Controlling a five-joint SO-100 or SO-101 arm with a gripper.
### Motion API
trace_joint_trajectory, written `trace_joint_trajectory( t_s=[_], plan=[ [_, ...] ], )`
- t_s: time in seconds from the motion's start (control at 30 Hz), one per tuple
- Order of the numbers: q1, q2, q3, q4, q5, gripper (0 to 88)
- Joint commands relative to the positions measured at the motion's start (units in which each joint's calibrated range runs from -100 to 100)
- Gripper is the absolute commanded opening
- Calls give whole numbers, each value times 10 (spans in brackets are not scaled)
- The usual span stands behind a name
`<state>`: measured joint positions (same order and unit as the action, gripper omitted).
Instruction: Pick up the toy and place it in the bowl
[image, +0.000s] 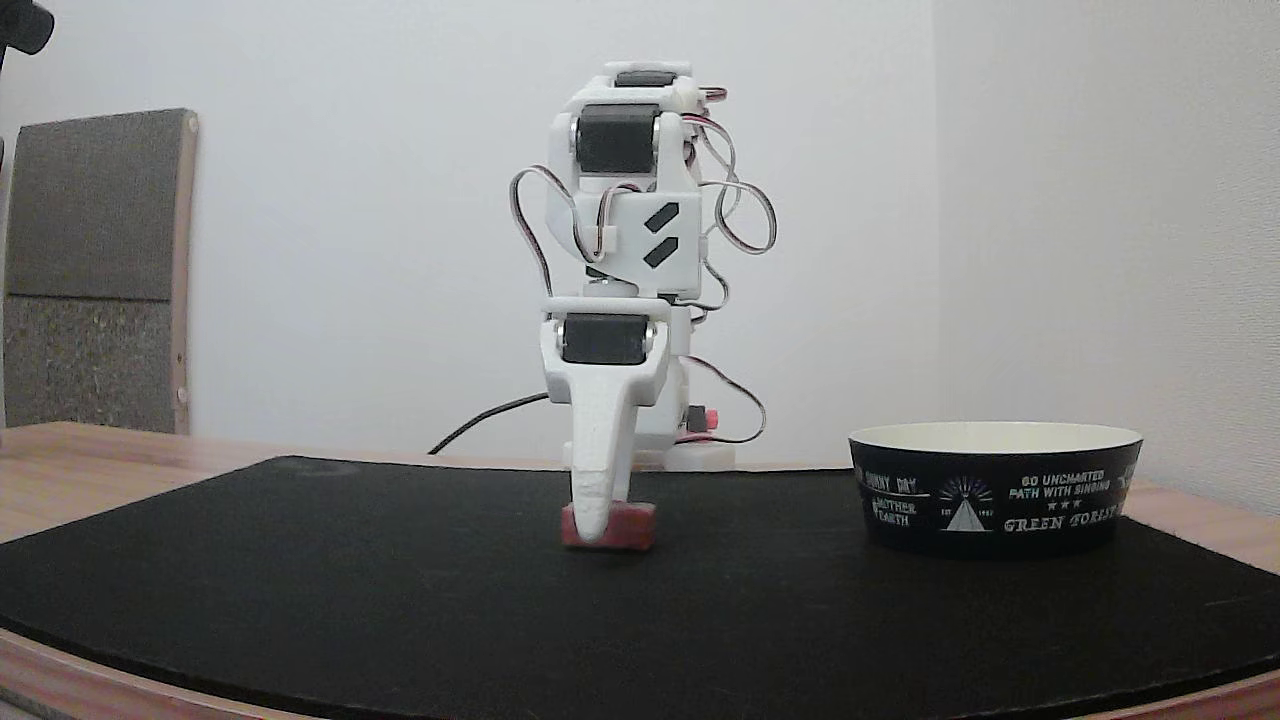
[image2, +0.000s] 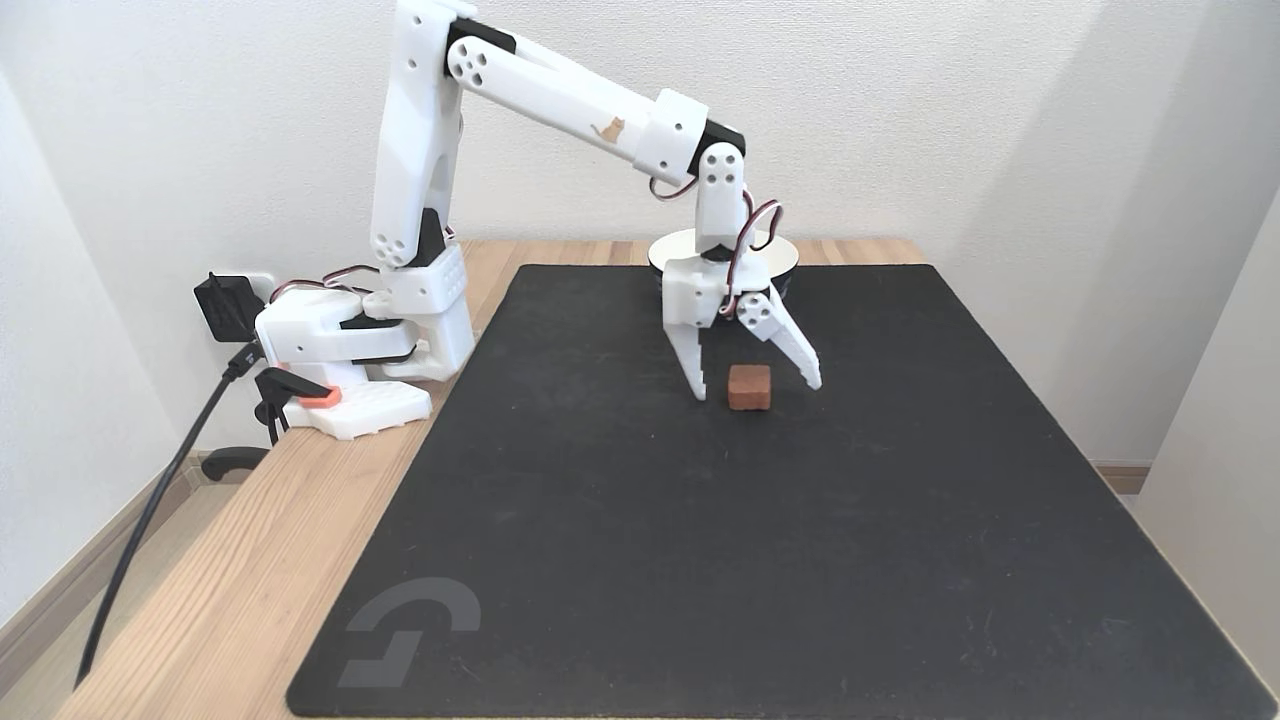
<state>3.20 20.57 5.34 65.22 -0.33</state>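
The white gripper hangs with its jaws spread wide astride the dull-red toy, which lies on the black mat. The bowl sits at the far edge, behind the wrist.

In a fixed view the near finger of the pincer covers the middle of the toy, and the other finger is hidden behind it. In the other fixed view the arm's wrist hides most of the bowl, and the mat is cut off by the lower edge.
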Motion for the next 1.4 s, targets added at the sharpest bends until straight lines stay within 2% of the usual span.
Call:
trace_joint_trajectory(
  t_s=[0.0,0.17,0.2,0.33,0.37,0.8,0.97,1.13,1.27,1.37],
  plan=[
    [-6,7,-14,-19,-2,419],
    [-7,7,-14,-22,-2,396],
    [-12,7,-14,-22,-2,319],
    [-14,7,-14,-22,-3,126],
    [-14,7,-14,-22,-3,112],
    [-21,-22,-15,-26,1,104],
    [-82,-192,-5,-26,2,104],
    [-159,-289,-3,-26,2,104],
    [-222,-306,48,-40,2,104],
    [-253,-307,141,-104,2,111]
  ],
)
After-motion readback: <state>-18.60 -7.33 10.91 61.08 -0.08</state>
